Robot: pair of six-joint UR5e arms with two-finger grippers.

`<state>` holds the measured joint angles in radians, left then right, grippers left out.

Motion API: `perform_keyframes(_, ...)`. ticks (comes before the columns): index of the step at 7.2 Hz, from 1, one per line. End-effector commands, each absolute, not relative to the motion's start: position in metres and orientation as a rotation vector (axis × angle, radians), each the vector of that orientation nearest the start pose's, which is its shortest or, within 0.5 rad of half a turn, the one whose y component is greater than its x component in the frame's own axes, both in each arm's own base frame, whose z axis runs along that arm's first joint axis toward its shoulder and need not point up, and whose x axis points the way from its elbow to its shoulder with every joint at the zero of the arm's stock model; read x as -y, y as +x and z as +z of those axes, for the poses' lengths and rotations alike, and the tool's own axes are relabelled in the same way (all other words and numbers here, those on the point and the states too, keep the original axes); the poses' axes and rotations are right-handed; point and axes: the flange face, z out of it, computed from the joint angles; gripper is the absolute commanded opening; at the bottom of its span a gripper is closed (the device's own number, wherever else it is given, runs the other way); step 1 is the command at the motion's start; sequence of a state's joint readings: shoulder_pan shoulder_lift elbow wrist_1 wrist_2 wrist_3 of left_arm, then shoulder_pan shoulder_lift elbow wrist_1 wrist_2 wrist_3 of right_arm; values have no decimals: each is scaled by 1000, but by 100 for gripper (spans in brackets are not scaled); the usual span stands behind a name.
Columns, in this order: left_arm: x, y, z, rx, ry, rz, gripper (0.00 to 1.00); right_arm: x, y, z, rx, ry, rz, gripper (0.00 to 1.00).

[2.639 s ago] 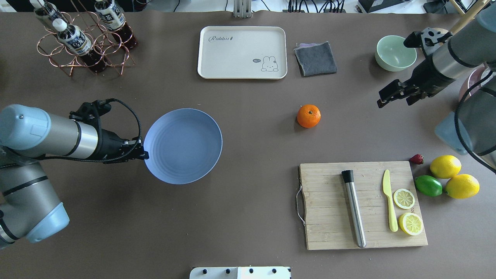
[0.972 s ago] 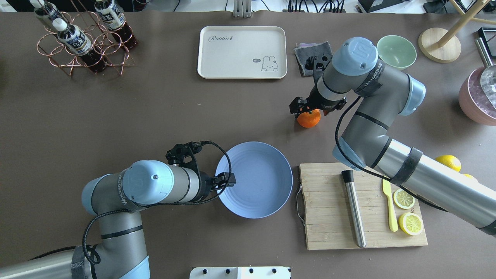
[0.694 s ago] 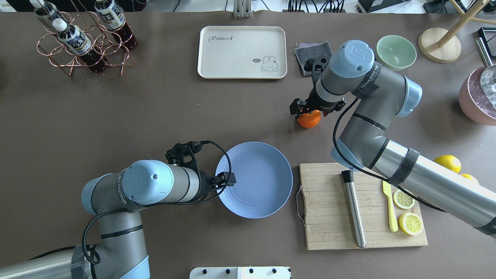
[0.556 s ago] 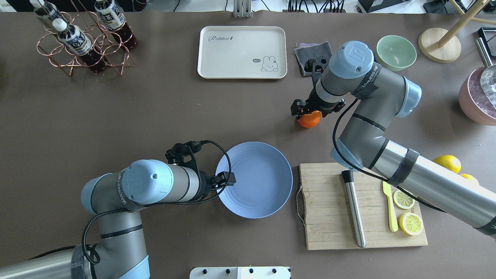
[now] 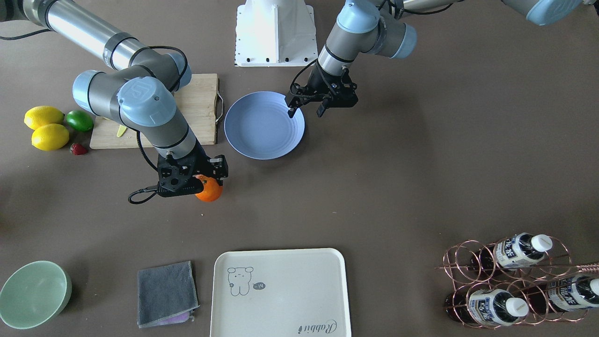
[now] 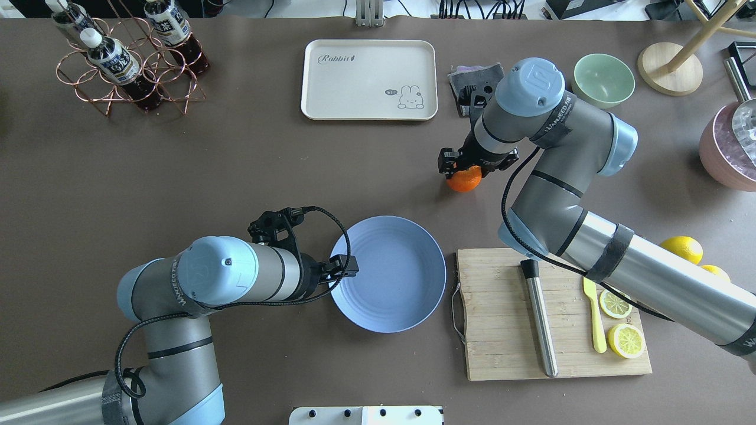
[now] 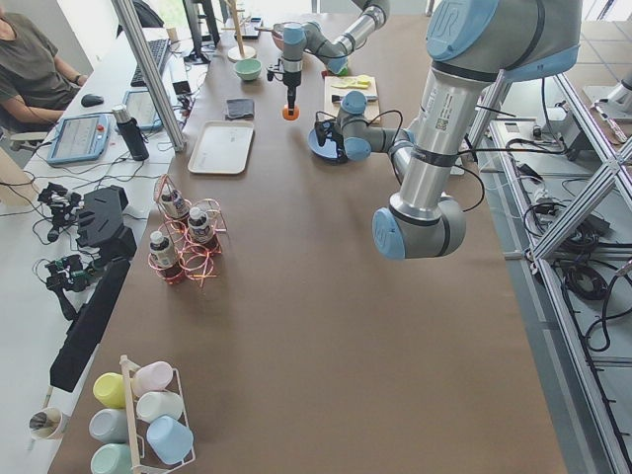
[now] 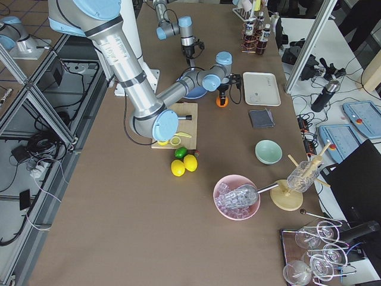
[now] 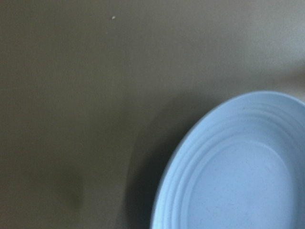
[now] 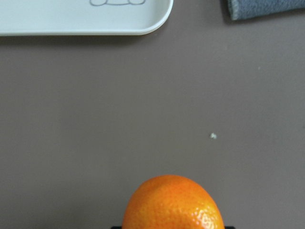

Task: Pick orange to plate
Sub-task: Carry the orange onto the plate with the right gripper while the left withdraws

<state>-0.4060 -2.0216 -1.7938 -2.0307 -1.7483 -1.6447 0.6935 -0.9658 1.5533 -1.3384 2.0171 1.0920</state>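
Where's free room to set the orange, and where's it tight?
The round periwinkle-blue plate is bare across its middle; the left gripper crowds one rim, the bamboo cutting board sits beside the opposite rim. Bare table lies between plate and small round orange.

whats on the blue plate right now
Nothing lies on the plate; its rings show bare. The left gripper covers a small patch at its rim.

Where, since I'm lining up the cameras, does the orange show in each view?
Front-facing: orange, left of centre.
Overhead: orange, right of centre.
Exterior left: orange, far, upper centre.
Exterior right: orange, upper centre.
Left wrist: absent.
Right wrist: orange, bottom centre.
Landmark: cream tray, all but left wrist.
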Motion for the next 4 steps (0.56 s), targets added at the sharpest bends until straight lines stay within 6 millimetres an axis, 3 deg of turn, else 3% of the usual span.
perform_keyframes(1,416,438,293,-1090,29,-255,97,439,-519,209,937,56,79,0)
perform_keyframes(2,438,402,324,-1056,62,-186,97,387,-565,193,917,55,77,0)
perform_keyframes(3,452,381,342,-1027,104,-157,97,349,-591,197,902,51,39,0)
perform_keyframes(4,455,377,347,-1020,108,-157,97,330,-607,208,879,54,18,0)
